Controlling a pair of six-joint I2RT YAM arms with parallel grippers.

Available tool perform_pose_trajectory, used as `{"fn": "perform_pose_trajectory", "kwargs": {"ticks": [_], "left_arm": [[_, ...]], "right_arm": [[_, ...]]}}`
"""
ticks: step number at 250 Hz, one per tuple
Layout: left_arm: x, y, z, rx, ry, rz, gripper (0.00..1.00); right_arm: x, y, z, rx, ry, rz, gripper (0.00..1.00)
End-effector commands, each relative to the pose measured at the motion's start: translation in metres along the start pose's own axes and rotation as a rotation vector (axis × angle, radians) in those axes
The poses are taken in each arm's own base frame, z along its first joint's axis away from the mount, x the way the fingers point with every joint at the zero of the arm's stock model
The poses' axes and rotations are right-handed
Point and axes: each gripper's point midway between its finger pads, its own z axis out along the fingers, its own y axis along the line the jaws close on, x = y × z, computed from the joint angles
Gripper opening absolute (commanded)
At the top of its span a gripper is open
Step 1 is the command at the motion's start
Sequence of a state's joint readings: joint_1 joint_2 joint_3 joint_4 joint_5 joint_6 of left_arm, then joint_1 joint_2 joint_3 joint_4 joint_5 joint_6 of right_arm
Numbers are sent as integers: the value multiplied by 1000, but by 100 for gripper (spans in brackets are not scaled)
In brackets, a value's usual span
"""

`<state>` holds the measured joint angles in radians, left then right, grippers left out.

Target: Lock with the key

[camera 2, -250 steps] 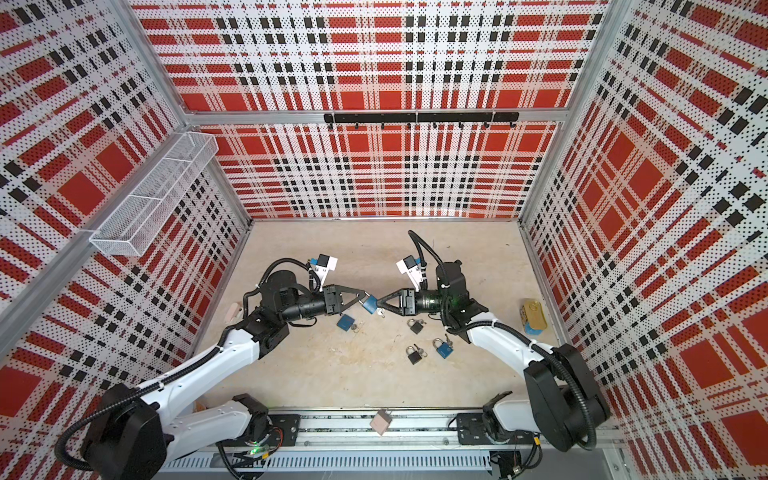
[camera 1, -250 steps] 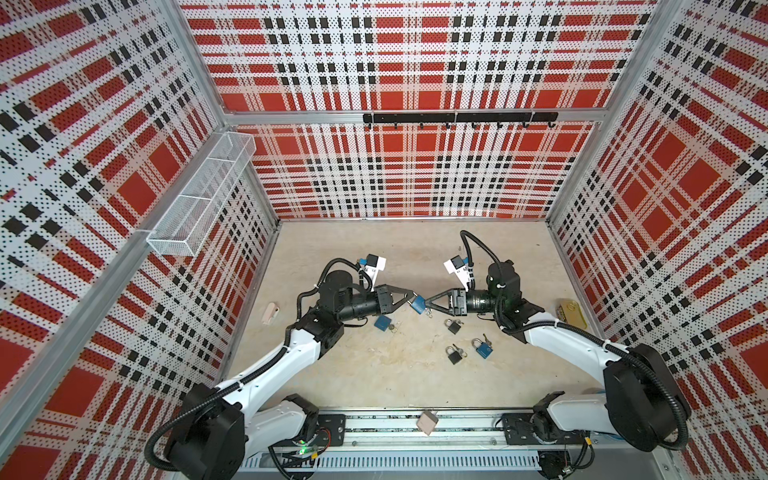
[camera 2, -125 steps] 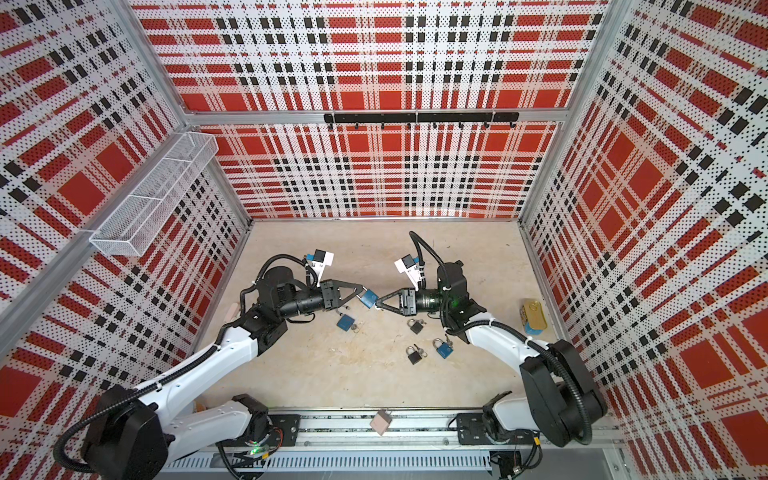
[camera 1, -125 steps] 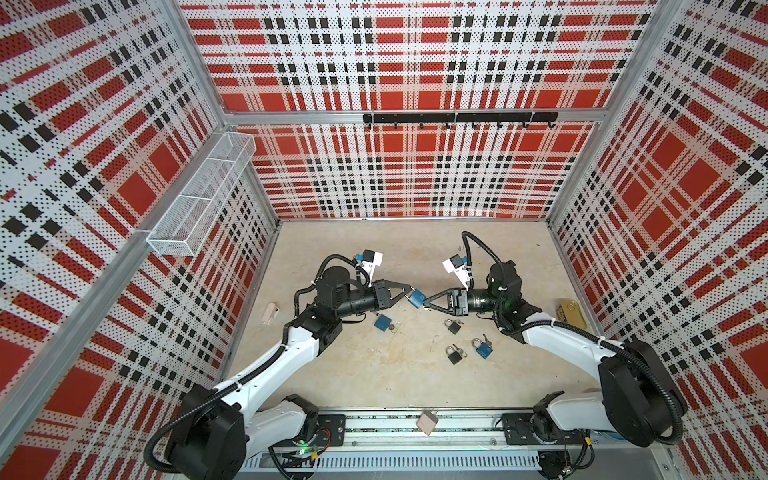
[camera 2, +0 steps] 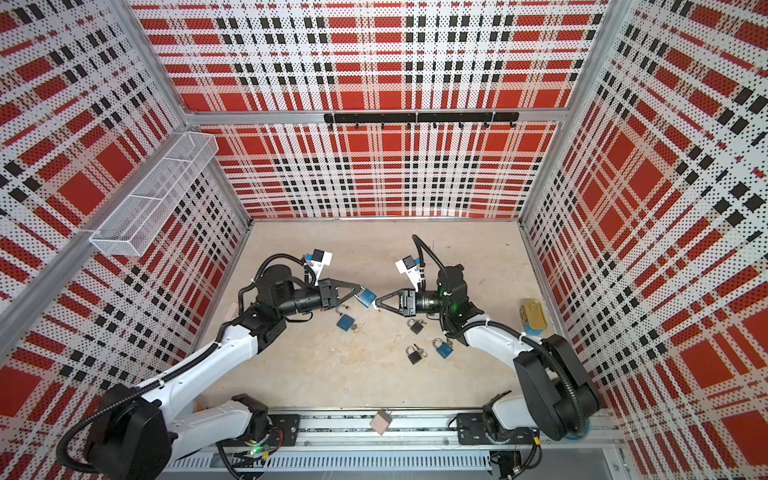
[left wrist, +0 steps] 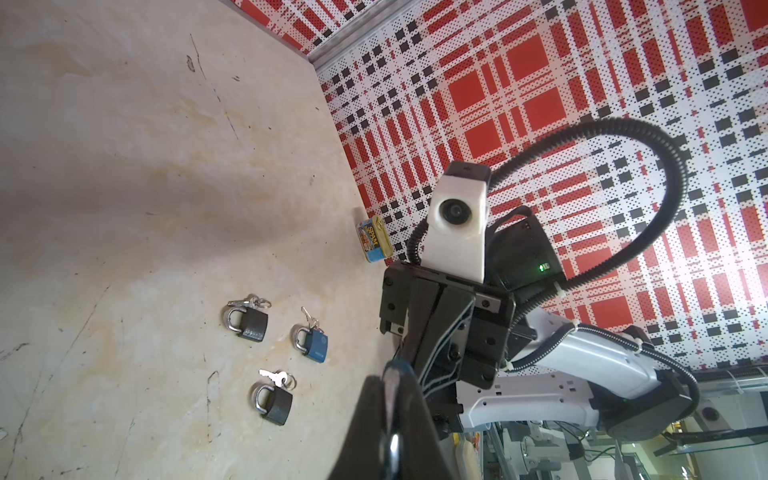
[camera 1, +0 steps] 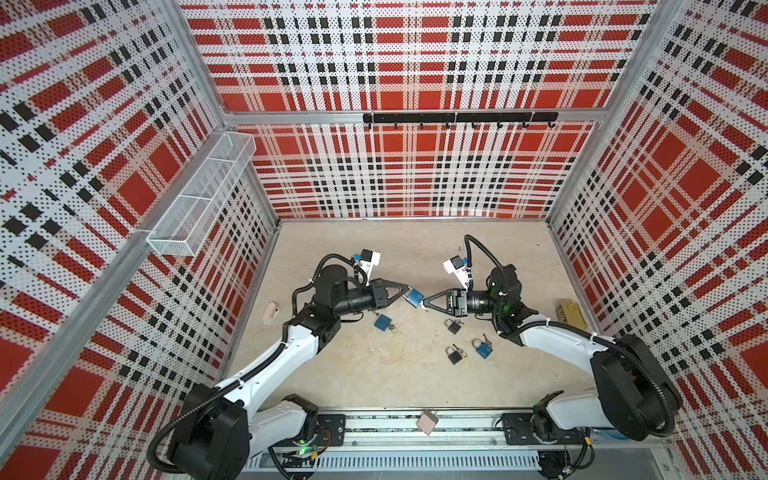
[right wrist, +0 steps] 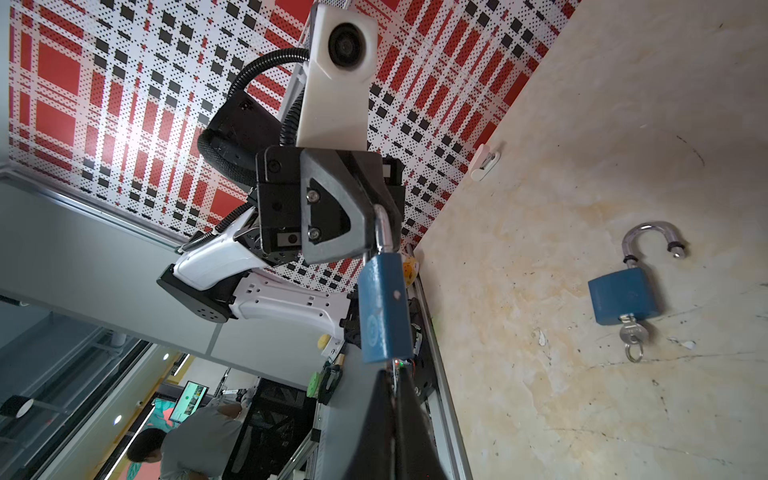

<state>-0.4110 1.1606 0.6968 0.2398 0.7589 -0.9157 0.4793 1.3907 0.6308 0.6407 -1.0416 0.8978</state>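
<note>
Blue padlock (right wrist: 384, 307) is up in the air over the middle of the bench (camera 1: 374, 374). The left gripper (right wrist: 376, 245) jaws pinch only its shackle. Right gripper (right wrist: 392, 382) jaws are pressed together right at the keyway end. The key is hidden between them, so I can't confirm the hold.

Risks:
- Turning torque swivels the body about the shackle.
- The thin key slips or cocks in the pinch.
- A drop lands it beside the open padlock (camera 1: 382, 322) below.
</note>
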Motion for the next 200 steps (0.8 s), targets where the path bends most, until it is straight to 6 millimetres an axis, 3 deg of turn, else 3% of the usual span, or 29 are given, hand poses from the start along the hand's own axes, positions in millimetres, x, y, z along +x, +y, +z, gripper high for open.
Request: {"fn": "perform_pose_trajectory", "kwargs": {"ticks": [1, 64, 134, 176, 200], "left_arm": [[-42, -1, -13, -9, -131, 68, 0], [-38, 35, 4, -55, -80, 31, 0], [-4, 110, 55, -171, 78, -82, 0], [18, 142, 86, -235, 177, -128, 0], [27, 162, 92, -330, 227, -120, 0]], "right_arm": [[19, -42, -21, 120, -22, 117, 0], [27, -69, -36, 215, -40, 150, 0], [-1, -138, -36, 496, 14, 130, 0], [-4, -182, -40, 649, 67, 141, 0], [-6, -200, -42, 708, 73, 146, 0]]}}
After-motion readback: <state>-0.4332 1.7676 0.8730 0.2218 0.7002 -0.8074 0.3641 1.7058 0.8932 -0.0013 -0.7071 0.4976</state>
